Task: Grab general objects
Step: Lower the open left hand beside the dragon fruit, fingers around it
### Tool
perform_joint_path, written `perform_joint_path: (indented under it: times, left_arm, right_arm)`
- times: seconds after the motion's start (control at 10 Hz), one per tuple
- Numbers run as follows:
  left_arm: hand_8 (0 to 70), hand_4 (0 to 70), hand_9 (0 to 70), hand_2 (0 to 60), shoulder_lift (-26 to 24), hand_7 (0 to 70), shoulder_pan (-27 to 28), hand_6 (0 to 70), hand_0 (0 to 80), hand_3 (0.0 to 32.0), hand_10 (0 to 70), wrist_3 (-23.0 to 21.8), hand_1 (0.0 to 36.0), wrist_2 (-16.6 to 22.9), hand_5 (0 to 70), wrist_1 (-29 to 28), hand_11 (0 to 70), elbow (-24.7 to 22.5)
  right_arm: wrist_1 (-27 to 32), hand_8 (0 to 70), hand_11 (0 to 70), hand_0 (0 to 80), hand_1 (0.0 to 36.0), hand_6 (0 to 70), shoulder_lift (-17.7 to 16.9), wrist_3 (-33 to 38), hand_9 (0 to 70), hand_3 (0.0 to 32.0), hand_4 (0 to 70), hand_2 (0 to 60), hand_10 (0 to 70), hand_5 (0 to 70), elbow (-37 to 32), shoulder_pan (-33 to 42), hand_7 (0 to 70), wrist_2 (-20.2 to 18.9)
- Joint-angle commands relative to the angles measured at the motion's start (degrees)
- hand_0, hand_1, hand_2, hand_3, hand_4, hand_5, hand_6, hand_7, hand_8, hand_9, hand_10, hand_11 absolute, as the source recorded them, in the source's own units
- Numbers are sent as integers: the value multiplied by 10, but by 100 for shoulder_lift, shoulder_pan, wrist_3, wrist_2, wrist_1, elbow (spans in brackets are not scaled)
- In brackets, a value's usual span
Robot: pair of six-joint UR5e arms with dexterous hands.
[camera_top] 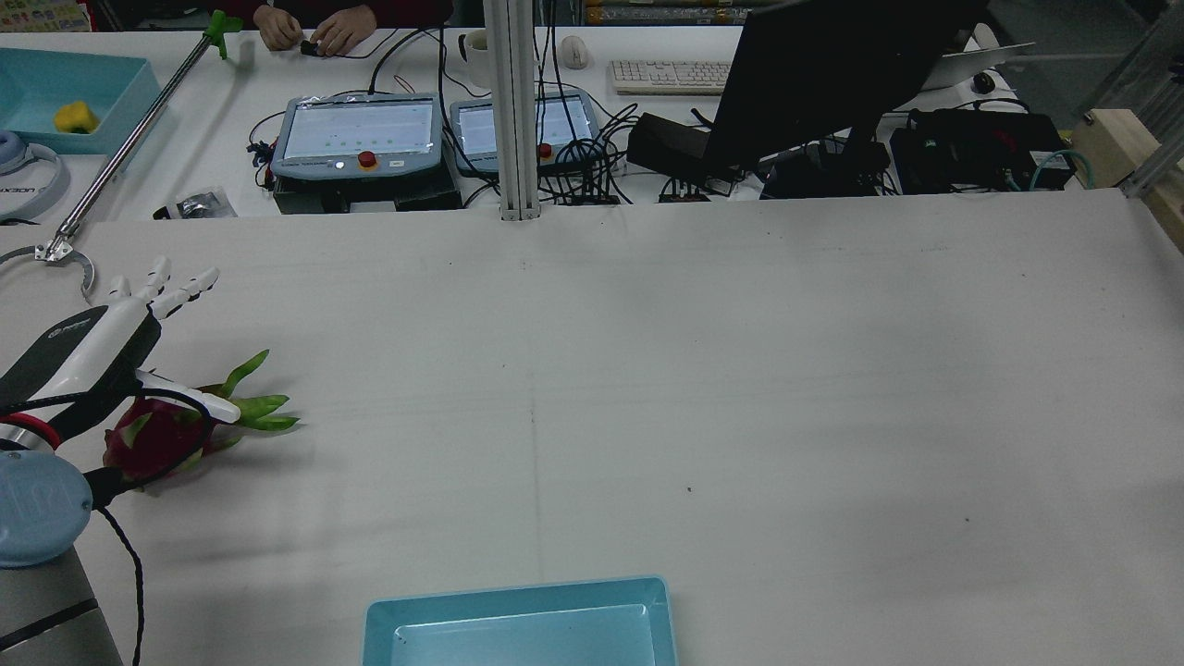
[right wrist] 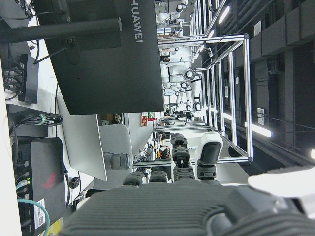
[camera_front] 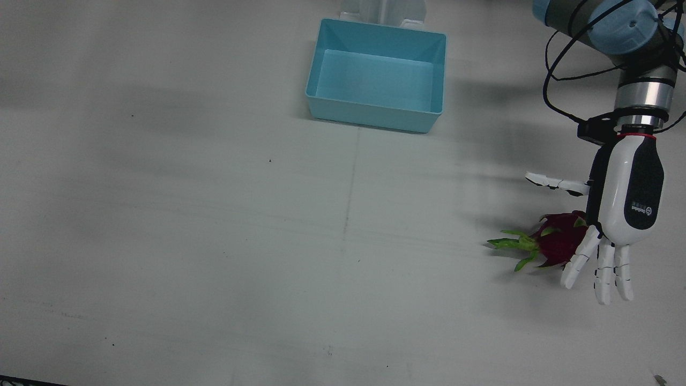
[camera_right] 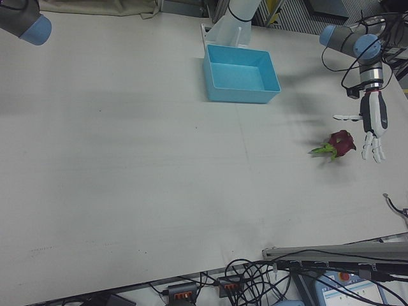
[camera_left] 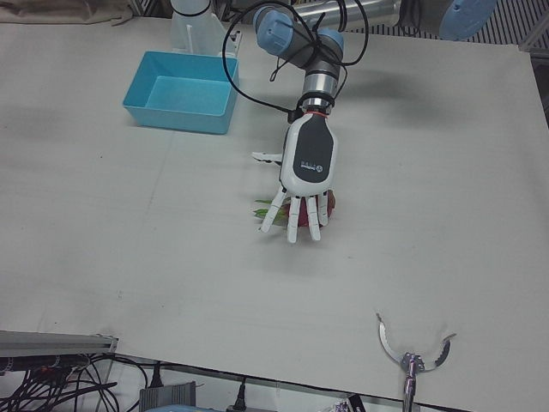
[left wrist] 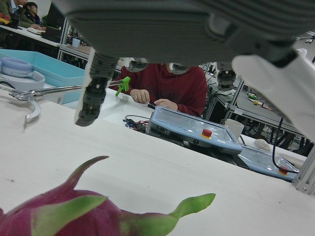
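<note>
Front view shows the blue bin [camera_front: 377,75] empty while the left robot hand [camera_front: 616,214], fingers spread, hovers over the dragon fruit [camera_front: 554,241].

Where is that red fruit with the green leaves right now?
The dragon fruit lies on the table at the front view's right side, just under the left hand, far from the blue bin.

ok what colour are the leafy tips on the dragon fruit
Bright green, on the dark red dragon fruit; clearest in the front view.

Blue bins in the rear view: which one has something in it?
The far bin on the back desk, upper left: a yellow object lies inside. The near bin on the robot's table shows only a bare floor.
</note>
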Motion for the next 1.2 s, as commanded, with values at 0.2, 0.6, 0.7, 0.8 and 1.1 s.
perform_joint_path:
  times: [0.2, 0.6, 0.7, 0.8, 1.1]
  left_arm:
    - [0, 0, 0, 0, 160, 0, 469, 0, 462, 320, 0, -21, 70, -806, 0, 192, 0, 396]
    - [0, 0, 0, 0, 169, 0, 662, 0, 445, 320, 0, -21, 52, -851, 0, 52, 0, 581]
    - [0, 0, 0, 0, 143, 0, 681, 0, 435, 320, 0, -21, 46, -851, 0, 8, 0, 695]
    - [0, 0, 0, 0, 134, 0, 698, 0, 436, 320, 0, -21, 46, -851, 0, -10, 0, 748]
    - [0, 0, 0, 0, 133, 0, 698, 0, 427, 320, 0, -21, 43, -851, 0, -45, 0, 976]
  right_arm:
    - [0, 0, 0, 0, 0, 0, 0, 0, 0, 0, 0, 0, 0, 0, 4, 6, 0, 0]
    - [0, 0, 0, 0, 0, 0, 0, 0, 0, 0, 0, 0, 0, 0, 4, 6, 0, 0]
    - [0, 0, 0, 0, 0, 0, 0, 0, 0, 0, 0, 0, 0, 0, 4, 6, 0, 0]
    - [0, 0, 0, 0, 0, 0, 0, 0, 0, 0, 0, 0, 0, 0, 4, 6, 0, 0]
    - [0, 0, 0, 0, 0, 0, 0, 0, 0, 0, 0, 0, 0, 0, 4, 6, 0, 0]
